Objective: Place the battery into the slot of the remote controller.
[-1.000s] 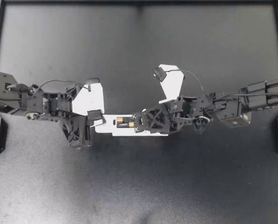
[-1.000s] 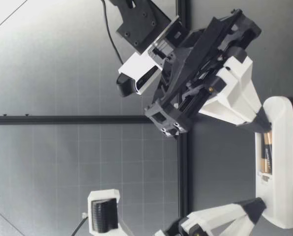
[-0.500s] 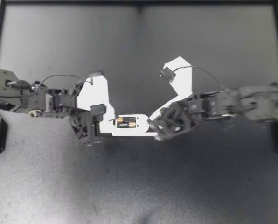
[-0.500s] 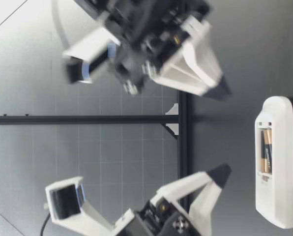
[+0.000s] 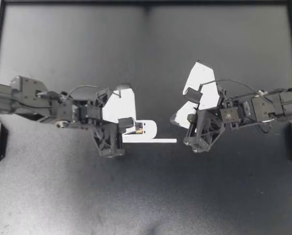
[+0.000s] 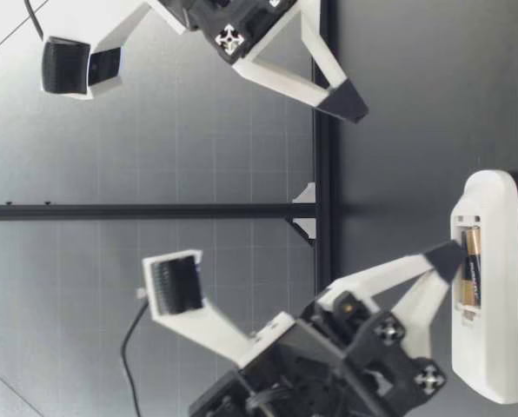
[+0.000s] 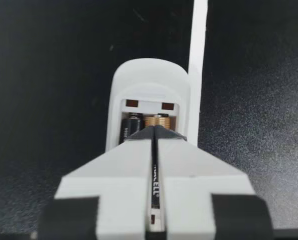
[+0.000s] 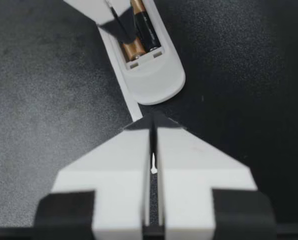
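The white remote lies on the black mat with its battery slot open. Two batteries lie side by side in the slot. My left gripper is shut, and its tips rest on the batteries from above. My right gripper is shut on nothing. It hangs above the table, off the remote's rounded end. In the right wrist view the left gripper's finger covers part of the slot.
A thin white strip lies flat along the remote's side. Black frame rails border the mat at the back. The mat in front of the arms is bare.
My right gripper left the battery slot, rose and drew back to the right. My left gripper moved from the remote's end, still shut, onto the batteries.
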Motion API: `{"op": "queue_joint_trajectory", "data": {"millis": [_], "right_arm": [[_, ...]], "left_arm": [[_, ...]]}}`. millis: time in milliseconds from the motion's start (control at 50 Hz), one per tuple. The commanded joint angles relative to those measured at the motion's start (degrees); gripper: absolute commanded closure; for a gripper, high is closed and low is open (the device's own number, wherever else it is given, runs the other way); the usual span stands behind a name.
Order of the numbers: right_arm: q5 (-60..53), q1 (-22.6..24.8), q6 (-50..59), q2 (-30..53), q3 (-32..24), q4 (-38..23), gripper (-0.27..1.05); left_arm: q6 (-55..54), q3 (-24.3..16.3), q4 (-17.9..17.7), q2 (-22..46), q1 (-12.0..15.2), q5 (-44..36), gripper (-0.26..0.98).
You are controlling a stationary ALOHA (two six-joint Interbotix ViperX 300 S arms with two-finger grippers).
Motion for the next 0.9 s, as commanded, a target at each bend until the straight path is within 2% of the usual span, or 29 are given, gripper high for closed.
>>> {"op": "queue_joint_trajectory", "data": {"millis": [0, 180, 320, 460, 660, 880], "right_arm": [[-0.26, 0.09, 0.09, -1.32, -0.62, -0.09, 0.92], [-0.26, 0.18, 0.18, -1.67, -0.62, 0.0, 0.92], [-0.7, 0.09, -0.35, -2.64, -1.23, -0.35, 0.92], [-1.76, 0.09, -0.7, -4.22, -1.85, -3.78, 0.92], [-3.6, -0.09, -0.7, -6.77, -3.25, -11.95, 0.92], [-4.39, -0.97, -0.7, -9.32, -3.43, -14.5, 0.92]], "left_arm": [[0.0, -1.41, 0.09, 0.7, -0.18, -0.35, 0.87], [-0.79, -1.85, -0.88, 2.29, -0.09, 0.0, 0.87], [-0.88, -1.05, -0.97, -2.99, -0.09, -0.09, 0.87], [-0.97, 1.14, -1.05, -9.14, -0.26, -1.58, 0.87], [-1.05, 6.68, -1.05, -17.4, -0.26, -12.22, 0.87], [-1.05, 13.62, -1.05, -24.87, -0.79, -25.93, 0.87]]}}
